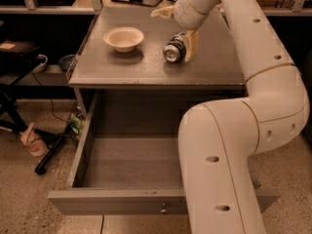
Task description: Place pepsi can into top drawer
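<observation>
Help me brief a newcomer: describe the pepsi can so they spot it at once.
Look at the grey table above the open top drawer. Near its middle, with the open gripper over it, lies the pepsi can. It is small, dark and on its side, silver end toward the camera, unlike the white bowl standing beside it.
</observation>
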Controlling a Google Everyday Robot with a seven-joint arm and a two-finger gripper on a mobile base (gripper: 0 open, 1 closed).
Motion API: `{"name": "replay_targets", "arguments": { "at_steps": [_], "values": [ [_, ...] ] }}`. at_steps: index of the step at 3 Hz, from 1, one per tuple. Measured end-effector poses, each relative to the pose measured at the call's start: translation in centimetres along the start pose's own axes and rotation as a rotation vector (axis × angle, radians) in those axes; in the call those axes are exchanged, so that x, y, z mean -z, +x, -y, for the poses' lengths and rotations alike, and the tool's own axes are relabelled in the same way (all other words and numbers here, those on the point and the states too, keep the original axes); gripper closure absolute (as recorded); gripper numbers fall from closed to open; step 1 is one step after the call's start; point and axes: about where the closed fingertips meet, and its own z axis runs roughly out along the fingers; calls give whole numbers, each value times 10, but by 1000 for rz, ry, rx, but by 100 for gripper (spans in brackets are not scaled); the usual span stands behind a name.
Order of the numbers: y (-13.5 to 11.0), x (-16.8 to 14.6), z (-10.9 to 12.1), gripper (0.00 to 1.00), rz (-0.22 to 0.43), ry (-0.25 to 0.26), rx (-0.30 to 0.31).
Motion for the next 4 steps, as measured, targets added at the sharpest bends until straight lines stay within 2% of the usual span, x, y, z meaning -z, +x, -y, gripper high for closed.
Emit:
{"name": "replay_targets", "arguments": {
  "at_steps": [2, 3, 4],
  "values": [
    [15, -13, 5, 0, -70, -14, -5],
    [18, -30, -4, 0, -53, -43, -22],
    [18, -30, -5, 0, -53, -44, -22]
  ]
}}
